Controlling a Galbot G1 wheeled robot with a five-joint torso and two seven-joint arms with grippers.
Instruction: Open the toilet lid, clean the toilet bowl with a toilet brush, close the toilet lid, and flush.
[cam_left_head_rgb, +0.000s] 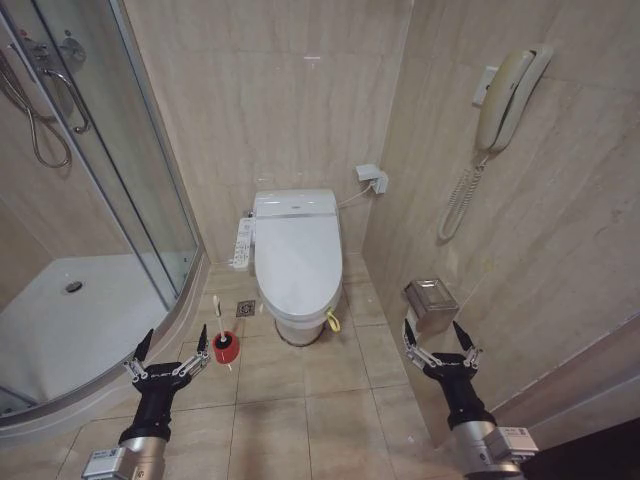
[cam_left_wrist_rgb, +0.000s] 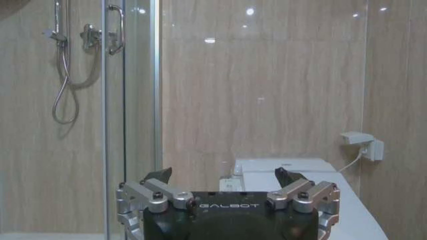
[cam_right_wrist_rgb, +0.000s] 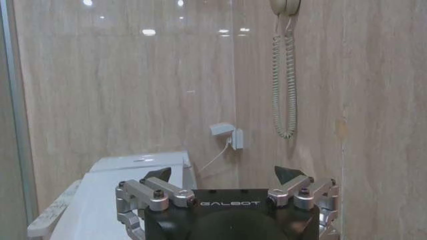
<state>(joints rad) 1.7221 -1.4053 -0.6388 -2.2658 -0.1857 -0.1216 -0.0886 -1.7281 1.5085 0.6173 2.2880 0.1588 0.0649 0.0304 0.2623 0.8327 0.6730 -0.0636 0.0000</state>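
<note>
- Both grippers are ours to report: our left gripper (cam_left_head_rgb: 172, 352) hangs low at the left, fingers spread wide with nothing between them, just short of the toilet brush (cam_left_head_rgb: 225, 343); our right gripper (cam_left_head_rgb: 438, 340) hangs low at the right near the wall, equally splayed and empty.
- We judge the task as not yet begun: the toilet lid (cam_left_head_rgb: 297, 262) lies flat and closed over the toilet bowl (cam_left_head_rgb: 296, 329), so opening, scrubbing, closing and flushing all remain.
- We see the brush standing upright in its red base on the floor tiles, just beside the bowl's foot and next to the shower tray (cam_left_head_rgb: 70, 330).
- A yellow strap (cam_left_head_rgb: 333, 321) dangles at the lid's front edge.
- For writing, we read "GALBOT" on each gripper body in the wrist views; the button panel (cam_left_head_rgb: 242, 243) carries markings too small for us to read.
</note>
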